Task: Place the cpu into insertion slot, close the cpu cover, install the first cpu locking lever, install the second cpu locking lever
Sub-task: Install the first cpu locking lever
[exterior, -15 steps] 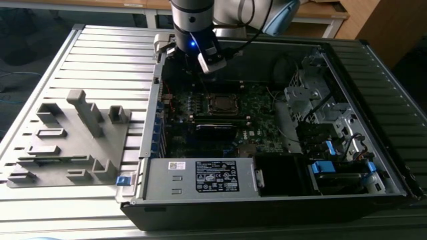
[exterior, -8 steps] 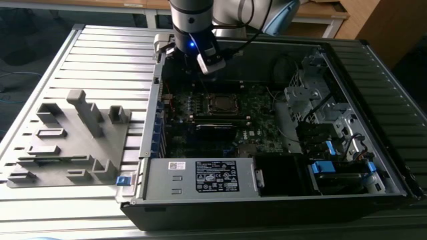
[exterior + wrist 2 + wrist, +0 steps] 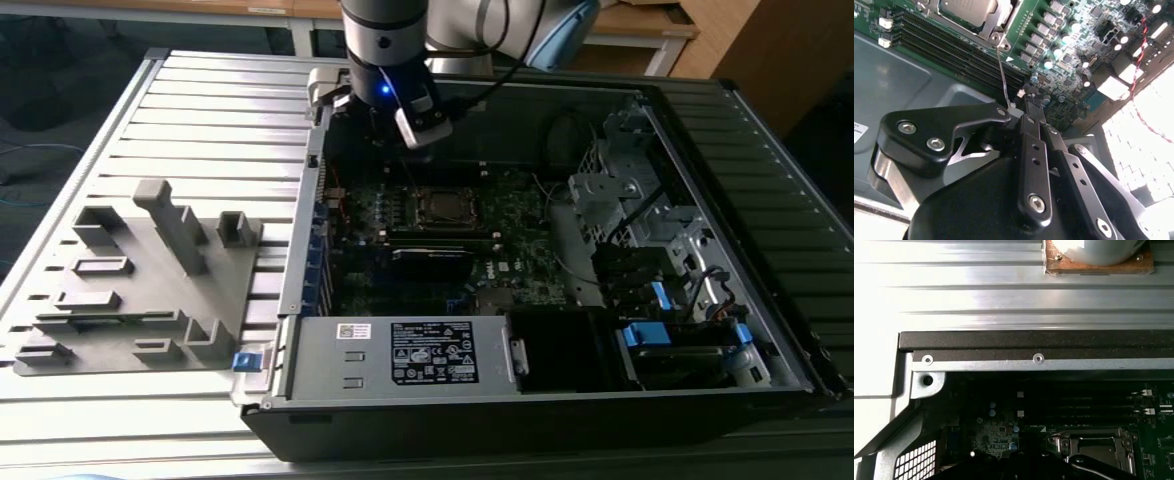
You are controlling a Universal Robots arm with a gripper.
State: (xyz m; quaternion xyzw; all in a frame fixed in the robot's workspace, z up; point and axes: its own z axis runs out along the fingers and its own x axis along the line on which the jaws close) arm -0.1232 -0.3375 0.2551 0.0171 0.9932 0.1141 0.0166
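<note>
The cpu (image 3: 966, 6) is sitting in its socket on the motherboard (image 3: 1074, 30), its dull silver top showing through the opening of the cpu cover (image 3: 989, 27), which is lying flat around it. In the exterior view the socket is lying just beside the end effector (image 3: 416, 128), inside the open computer case (image 3: 747, 180) that is resting on the slatted worktop (image 3: 200, 110). In the second wrist view the end effector is looking pressed together, and a thin wire locking lever (image 3: 1000, 75) is rising from the socket's corner to meet its tip. Whether the wire is being pinched or merely touched, I cannot tell. The lever is standing up off the board rather than lying latched, so I am judging the cover to be closed but not yet locked down. The main risk is coming from that wire: it is slender and probably springy, and a push that is running off its line could be letting it slide off the tip and flick back. Then the tip could be coming down on the memory slots (image 3: 954, 52) or the row of small grey components (image 3: 1041, 37) just beside the socket. An unlatched cover could also be lifting and letting the cpu shift on its contacts.
</note>
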